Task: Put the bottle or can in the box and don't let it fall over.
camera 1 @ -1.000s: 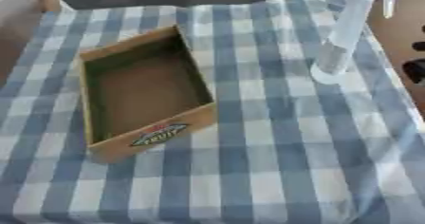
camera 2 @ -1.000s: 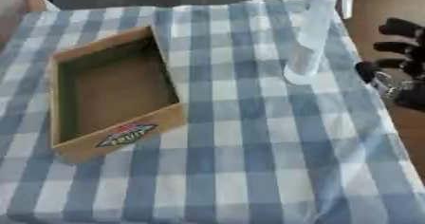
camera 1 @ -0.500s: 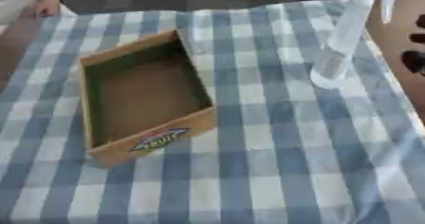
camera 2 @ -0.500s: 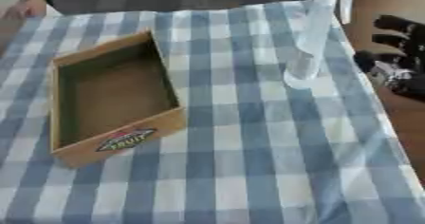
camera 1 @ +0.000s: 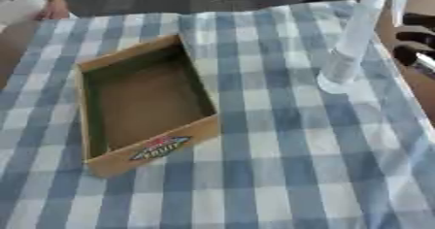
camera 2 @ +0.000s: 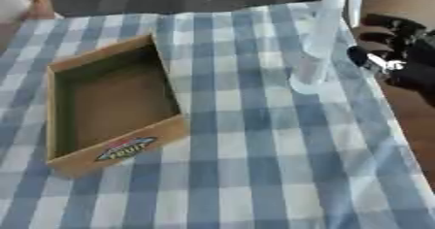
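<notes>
A tall clear spray bottle [camera 1: 346, 53] stands upright on the checked worktop [camera 1: 280, 165], well right of the empty cardboard box [camera 1: 144, 106]. The right hand [camera 2: 399, 53] hovers beside it, fingers open, holding nothing.

The right hand [camera 2: 399, 53] hangs at the counter's [camera 2: 255, 165] right edge, fingers open. Just to its left stands the clear bottle [camera 2: 319, 43], untouched. The cardboard box [camera 2: 115, 104] lies well to the left of that.
</notes>
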Robot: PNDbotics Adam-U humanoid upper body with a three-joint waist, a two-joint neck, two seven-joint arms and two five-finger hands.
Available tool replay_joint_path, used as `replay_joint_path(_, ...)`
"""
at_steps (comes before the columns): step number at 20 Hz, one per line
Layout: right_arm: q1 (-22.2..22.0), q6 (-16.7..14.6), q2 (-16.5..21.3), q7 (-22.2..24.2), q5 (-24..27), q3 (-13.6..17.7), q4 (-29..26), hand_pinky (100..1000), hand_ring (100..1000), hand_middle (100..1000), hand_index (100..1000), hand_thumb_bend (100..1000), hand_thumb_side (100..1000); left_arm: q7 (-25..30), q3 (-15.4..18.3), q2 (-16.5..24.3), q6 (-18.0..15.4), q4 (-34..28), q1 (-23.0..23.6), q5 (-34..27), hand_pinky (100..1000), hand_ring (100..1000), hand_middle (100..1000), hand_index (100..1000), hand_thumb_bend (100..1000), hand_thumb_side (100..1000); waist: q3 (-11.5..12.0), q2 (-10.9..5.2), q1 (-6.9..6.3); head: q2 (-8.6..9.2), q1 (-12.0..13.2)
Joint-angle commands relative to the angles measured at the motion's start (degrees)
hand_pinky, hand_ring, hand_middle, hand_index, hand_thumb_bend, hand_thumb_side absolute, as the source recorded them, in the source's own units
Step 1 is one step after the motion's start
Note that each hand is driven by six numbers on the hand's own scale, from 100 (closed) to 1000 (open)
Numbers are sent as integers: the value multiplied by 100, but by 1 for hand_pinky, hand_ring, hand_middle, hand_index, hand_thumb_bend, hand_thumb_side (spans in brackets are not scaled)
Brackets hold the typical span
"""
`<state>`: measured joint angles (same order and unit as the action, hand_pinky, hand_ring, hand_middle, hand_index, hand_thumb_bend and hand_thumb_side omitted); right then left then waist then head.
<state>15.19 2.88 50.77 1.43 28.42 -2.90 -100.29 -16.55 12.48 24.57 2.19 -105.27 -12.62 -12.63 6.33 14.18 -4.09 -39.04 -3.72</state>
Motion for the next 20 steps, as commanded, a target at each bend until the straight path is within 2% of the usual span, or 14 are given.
replay_joint_path(1, 133, -56, 262, 27, 71, 38, 107, 838, 937, 1000, 873, 383, 330, 21, 13, 100, -4, -120, -84, -14, 1000, 1000, 766, 710, 100, 619, 30, -34, 15, 102, -31)
replay_joint_path(14, 445, -255, 381, 135, 237, 26, 360, 839, 937, 1000, 873, 375, 341, 90, -15, 68, -23, -148, -197, -4, 1000, 1000, 766, 710, 100, 615, 337, 260, -1, 288, -205)
replay_joint_path(20, 602, -308, 314, 143, 256, -30, 376, 840, 936, 1000, 874, 377, 344, 115, -23, 50, -29, -157, -235, -14, 1000, 1000, 765, 709, 100, 615, 412, 337, -1, 330, -280)
